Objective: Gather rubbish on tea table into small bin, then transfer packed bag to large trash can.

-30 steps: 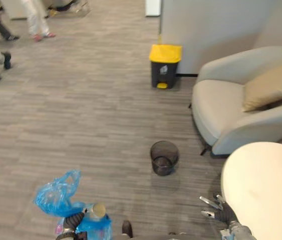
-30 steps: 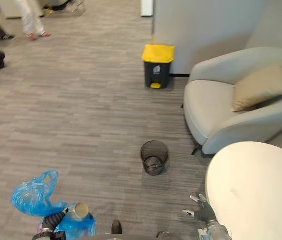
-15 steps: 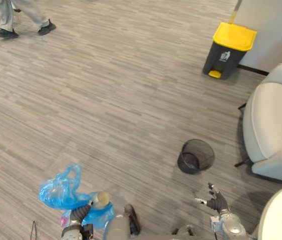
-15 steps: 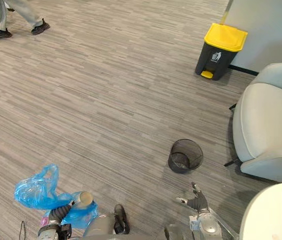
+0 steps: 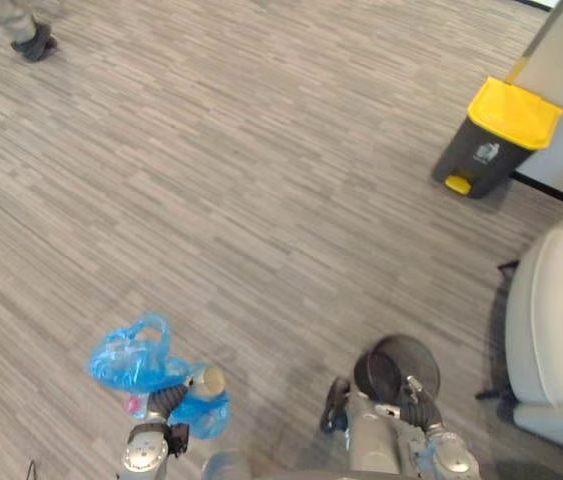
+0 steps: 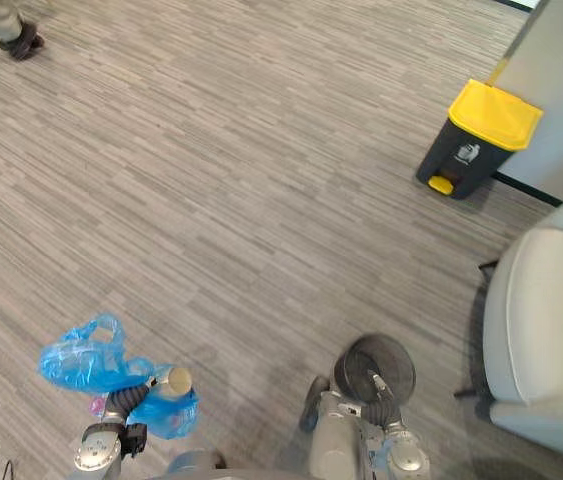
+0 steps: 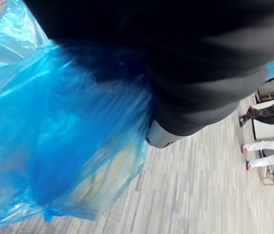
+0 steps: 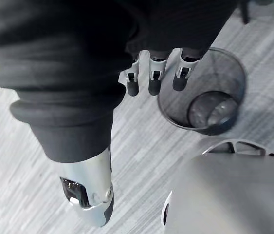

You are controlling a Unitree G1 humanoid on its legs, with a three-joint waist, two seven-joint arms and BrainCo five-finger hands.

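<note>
Grey striped carpet point(image 5: 211, 170) filled the room. At seven o'clock the blue plastic bag point(image 5: 126, 360) hung from the left hand point(image 5: 166, 400), whose grip was buried in plastic and could not be told. The bag looked light, soft, slippery and easily torn, so it was probably best held by its gathered handles. The right hand point(image 8: 151, 80), fingers loosely straight and empty, hovered over the wire mesh bin point(image 8: 234, 73) at five o'clock. At two o'clock, the yellow-lidded pedal bin point(image 5: 496, 135) bore a white label too small to read.

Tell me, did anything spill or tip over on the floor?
Nothing spilled. The small mesh bin stands upright by the right hand. One oddity: a tan round top pokes out of the blue bag at the left hand.
</note>
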